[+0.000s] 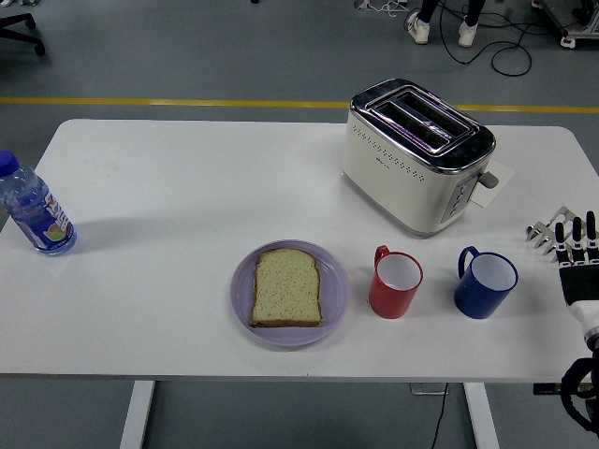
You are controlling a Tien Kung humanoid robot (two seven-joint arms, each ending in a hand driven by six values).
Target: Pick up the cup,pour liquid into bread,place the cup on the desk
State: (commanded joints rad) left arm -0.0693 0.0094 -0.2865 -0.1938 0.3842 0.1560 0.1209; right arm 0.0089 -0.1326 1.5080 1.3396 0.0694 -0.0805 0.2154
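Two cups sit in front of us, and the task just says "the cup", so which one gets picked is the whole question. Our right hand [567, 254] is over the right end of the tabletop [168, 196], fingers straight and spread apart, holding nothing. The blue cup [486, 283] sits just to its left, closer than the other cup, and the red cup [395, 282] is one step further left, between the blue cup and the purple plate [243, 290] carrying the bread slice [287, 287]. So everything lines up in a row running leftward from the hand: blue, red, bread.

Both cups stand upright with handles pointing up-left, away from the hand, so we'd guess a side wrap around the body makes more sense than going for a handle. We can't tell whether either holds liquid.

Room-wise it's decent: the cups are apart from each other, but the toaster [416, 154] sits right behind them, so reaching in from the right or front looks safer. The near edge is fairly close too. A water bottle [36, 208] stands way off at the left edge. Our left arm isn't showing at all.
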